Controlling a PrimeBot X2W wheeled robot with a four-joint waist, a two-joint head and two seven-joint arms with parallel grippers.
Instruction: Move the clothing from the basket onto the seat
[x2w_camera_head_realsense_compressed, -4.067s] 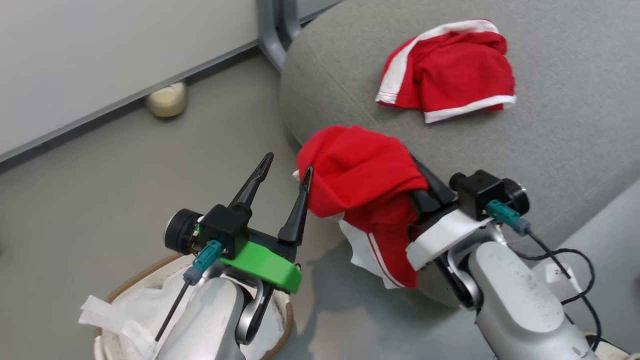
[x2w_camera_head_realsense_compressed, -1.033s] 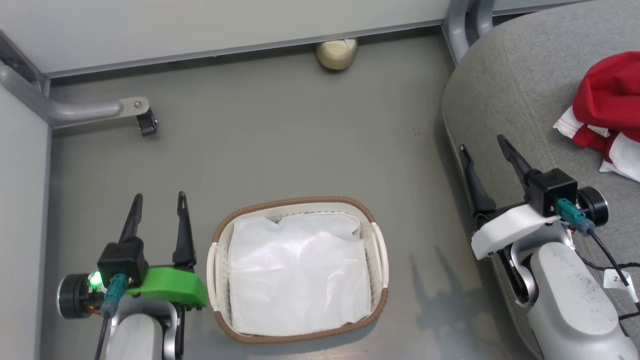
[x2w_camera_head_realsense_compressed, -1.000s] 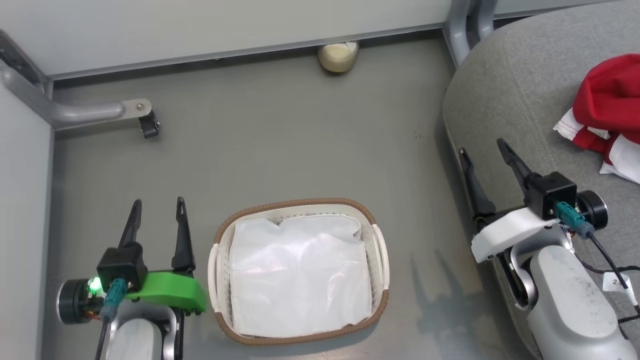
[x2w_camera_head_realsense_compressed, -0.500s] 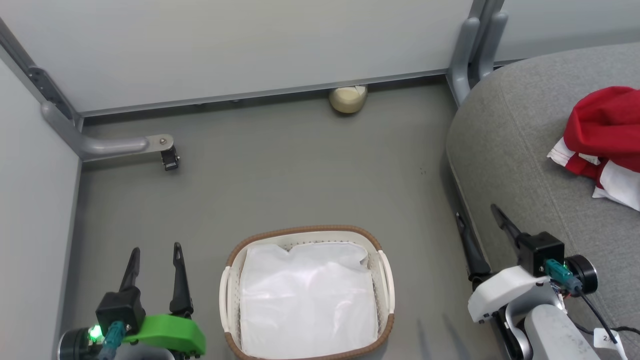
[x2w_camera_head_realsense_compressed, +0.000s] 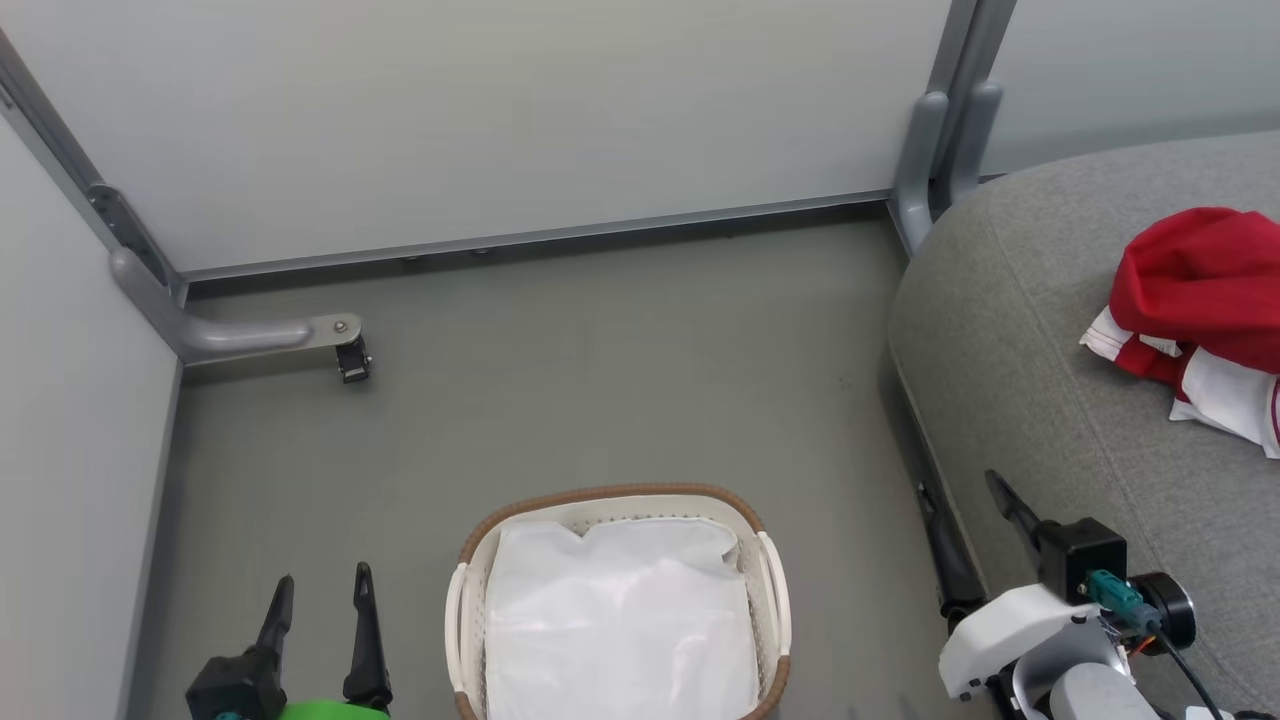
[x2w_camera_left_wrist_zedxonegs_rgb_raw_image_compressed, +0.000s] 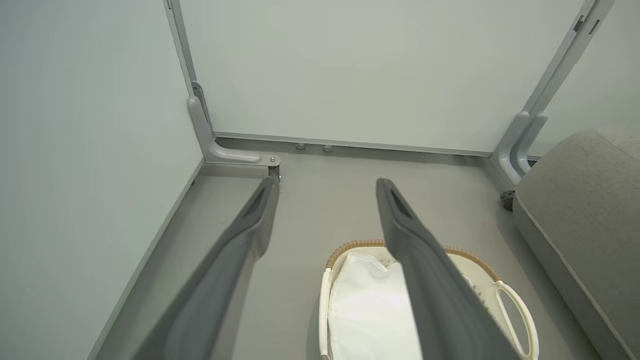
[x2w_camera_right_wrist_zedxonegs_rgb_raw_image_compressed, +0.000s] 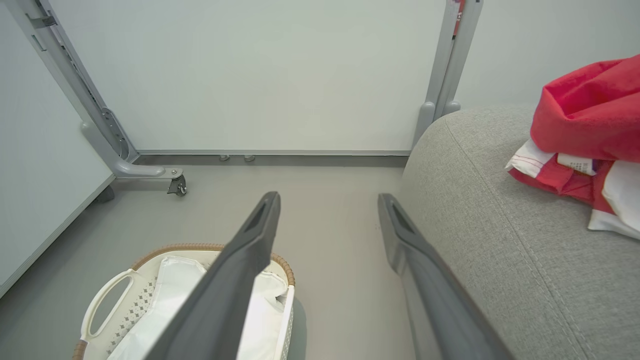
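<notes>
Clothing (x2w_camera_head_realsense_compressed: 1200, 290) is resting on the seat (x2w_camera_head_realsense_compressed: 1000, 350); basket (x2w_camera_head_realsense_compressed: 610, 492) is holding only liner (x2w_camera_head_realsense_compressed: 620, 620). Left gripper (x2w_camera_head_realsense_compressed: 325, 575) and right gripper (x2w_camera_head_realsense_compressed: 956, 481) are gaping empty, best parking clear.

Clothing (x2w_camera_head_realsense_compressed: 1200, 290) on seat (x2w_camera_head_realsense_compressed: 1020, 380) — basket (x2w_camera_head_realsense_compressed: 610, 495) apart
</notes>
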